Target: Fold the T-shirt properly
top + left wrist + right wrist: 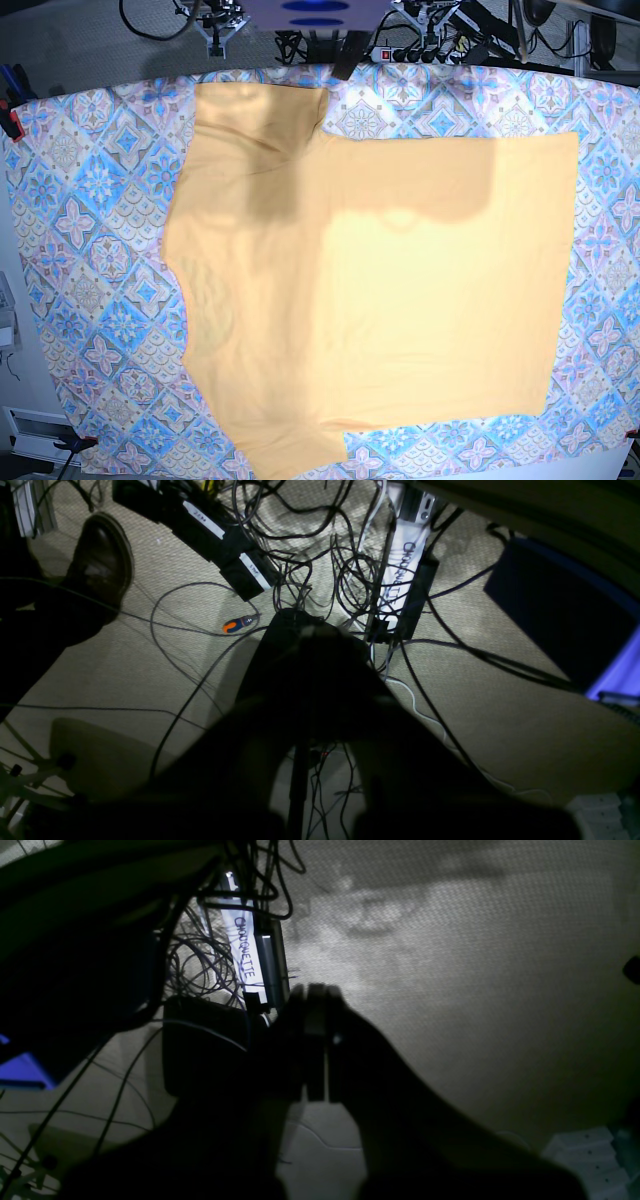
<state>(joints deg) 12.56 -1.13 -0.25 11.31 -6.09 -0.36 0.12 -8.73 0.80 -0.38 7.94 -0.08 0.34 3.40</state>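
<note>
Yellow-orange T-shirt (400, 270) lies flat, unfolded on tablecloth (90, 250); we see left gripper (305, 630) and right gripper (315, 1005) closed, empty, off-table. Next: reach a sleeve.

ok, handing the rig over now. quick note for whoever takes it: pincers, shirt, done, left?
Left pincer: shut, holding nothing, aimed at the cable-strewn floor, off the table.
Right pincer: shut, holding nothing, also facing the floor.
T-shirt: spread flat on the tablecloth, collar toward the base view's left, hem toward its right, both sleeves out.
Done: shirt laid out; no fold visible.
Left: every fold. Both arms show at the top edge of the base view, so both must first come over the table.
</note>
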